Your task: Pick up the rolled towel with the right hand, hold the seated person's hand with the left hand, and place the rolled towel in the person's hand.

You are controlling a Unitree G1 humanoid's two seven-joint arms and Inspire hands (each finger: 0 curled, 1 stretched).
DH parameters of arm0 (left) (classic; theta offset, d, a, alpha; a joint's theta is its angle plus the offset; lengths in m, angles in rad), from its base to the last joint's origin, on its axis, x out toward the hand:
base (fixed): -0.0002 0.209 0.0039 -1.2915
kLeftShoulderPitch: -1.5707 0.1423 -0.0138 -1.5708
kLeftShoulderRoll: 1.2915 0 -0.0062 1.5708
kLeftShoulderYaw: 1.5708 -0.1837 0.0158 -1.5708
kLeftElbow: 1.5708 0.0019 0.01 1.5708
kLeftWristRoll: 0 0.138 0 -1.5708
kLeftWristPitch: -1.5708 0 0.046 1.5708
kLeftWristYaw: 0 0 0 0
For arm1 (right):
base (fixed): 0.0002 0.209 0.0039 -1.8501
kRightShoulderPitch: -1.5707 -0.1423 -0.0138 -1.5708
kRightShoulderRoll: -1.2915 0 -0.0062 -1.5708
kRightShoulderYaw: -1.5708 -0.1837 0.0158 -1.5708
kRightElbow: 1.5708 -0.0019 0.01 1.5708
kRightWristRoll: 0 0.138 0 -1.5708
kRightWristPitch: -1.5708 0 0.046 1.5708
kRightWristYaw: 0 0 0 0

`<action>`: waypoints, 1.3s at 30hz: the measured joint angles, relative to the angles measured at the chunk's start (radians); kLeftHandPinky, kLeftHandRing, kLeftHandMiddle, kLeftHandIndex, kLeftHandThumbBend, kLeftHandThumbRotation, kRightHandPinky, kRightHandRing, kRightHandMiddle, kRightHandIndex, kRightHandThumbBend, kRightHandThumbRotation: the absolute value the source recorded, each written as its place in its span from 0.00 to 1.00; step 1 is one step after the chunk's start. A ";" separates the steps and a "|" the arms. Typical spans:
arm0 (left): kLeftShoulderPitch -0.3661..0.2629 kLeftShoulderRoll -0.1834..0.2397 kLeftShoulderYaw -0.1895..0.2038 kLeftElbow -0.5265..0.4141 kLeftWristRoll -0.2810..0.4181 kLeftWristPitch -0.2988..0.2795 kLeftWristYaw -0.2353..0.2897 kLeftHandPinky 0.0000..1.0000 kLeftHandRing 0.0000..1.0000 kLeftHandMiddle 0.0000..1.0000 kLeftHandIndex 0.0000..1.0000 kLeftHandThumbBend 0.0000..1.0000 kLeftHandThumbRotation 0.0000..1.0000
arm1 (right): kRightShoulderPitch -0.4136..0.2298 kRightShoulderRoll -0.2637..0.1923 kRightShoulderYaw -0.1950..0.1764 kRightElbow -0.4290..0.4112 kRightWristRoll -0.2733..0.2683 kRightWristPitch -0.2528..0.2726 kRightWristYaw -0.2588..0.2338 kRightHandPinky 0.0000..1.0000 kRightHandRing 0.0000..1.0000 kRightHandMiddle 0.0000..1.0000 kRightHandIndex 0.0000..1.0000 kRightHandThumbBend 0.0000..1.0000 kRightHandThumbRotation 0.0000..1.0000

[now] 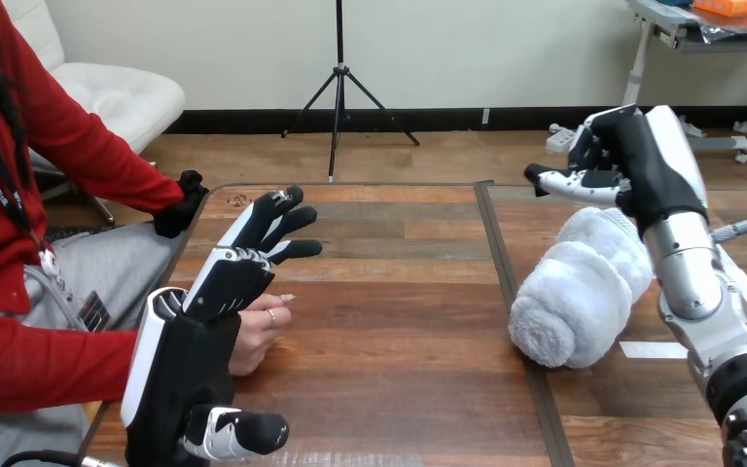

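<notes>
Nearest, the left robot hand [216, 284] lies open over the person's hand [256, 338] without clasping it, and farther off the rolled towel [576, 292] rests on the desk [399, 331] just under the empty, closed right robot hand [642, 161], so pick-up seems the step in hand: open, lower, then close round the roll.

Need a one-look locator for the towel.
Start at the wooden table and go to its right half, past the dark seam. The rolled towel lies there on its side, its far end by the robot's right hand. It is the only white, fluffy thing on the tabletop.
</notes>
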 measured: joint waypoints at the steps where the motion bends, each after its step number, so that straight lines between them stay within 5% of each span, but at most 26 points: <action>1: 0.000 0.000 0.000 0.000 0.000 0.004 0.000 0.78 0.88 0.92 0.91 0.98 0.76 | 0.000 -0.001 0.000 0.000 0.001 0.003 0.001 0.13 0.18 0.24 0.24 0.67 0.00; 24: 0.000 0.001 -0.003 0.000 -0.001 0.014 -0.008 0.77 0.87 0.92 0.91 0.96 0.78 | 0.004 -0.045 0.015 -0.008 -0.036 0.015 0.010 0.34 0.40 0.47 0.52 0.81 0.01; 39: 0.000 0.001 -0.003 0.000 0.001 0.014 -0.005 0.78 0.88 0.92 0.91 0.96 0.78 | 0.004 -0.130 0.044 -0.016 -0.069 -0.021 0.118 0.54 0.59 0.63 0.67 0.82 0.04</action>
